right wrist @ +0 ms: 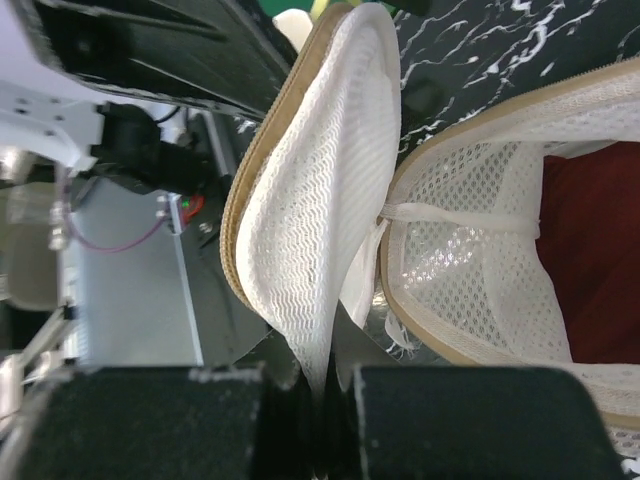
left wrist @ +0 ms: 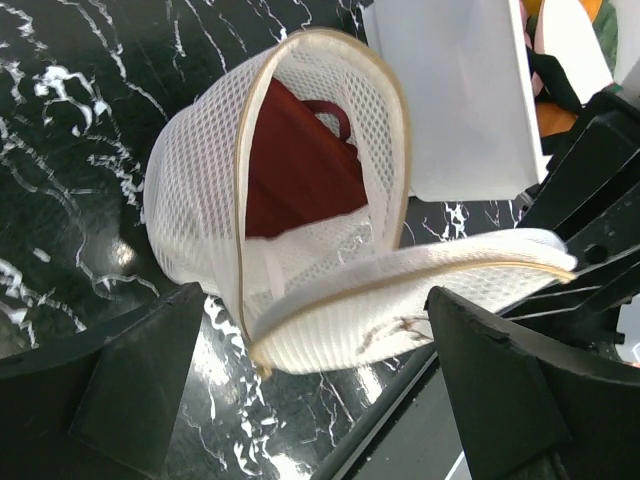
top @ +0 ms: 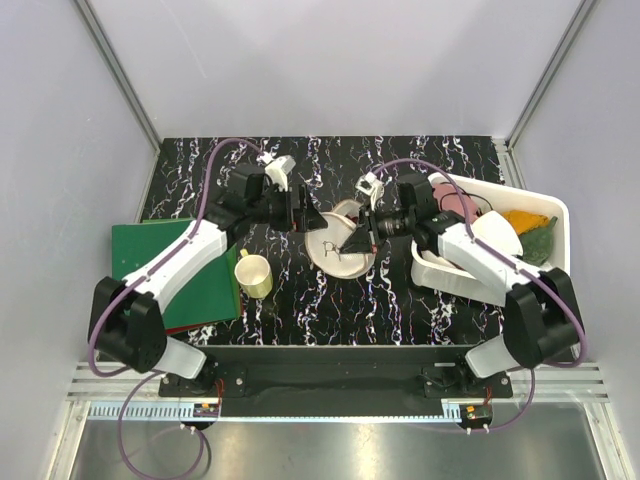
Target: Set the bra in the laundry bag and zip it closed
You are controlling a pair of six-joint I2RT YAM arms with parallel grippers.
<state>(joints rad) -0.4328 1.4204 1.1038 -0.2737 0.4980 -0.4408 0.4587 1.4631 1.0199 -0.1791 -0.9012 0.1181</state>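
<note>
While the bag [left wrist: 200,190] gapes unzipped, the bra [left wrist: 295,165] lies inside, partly hidden; right gripper [right wrist: 335,400] pinches its flap, left gripper [left wrist: 320,392] spread.

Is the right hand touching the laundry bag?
Touching. In the right wrist view, the right hand is shut on the edge of the open flap of the laundry bag.

You are viewing one laundry bag [top: 330,260], one bra [left wrist: 300,170], one cup [top: 254,275], one green mat [top: 150,250], one white bin [top: 515,193], and two arms: left arm [top: 175,262], right arm [top: 480,258].
</note>
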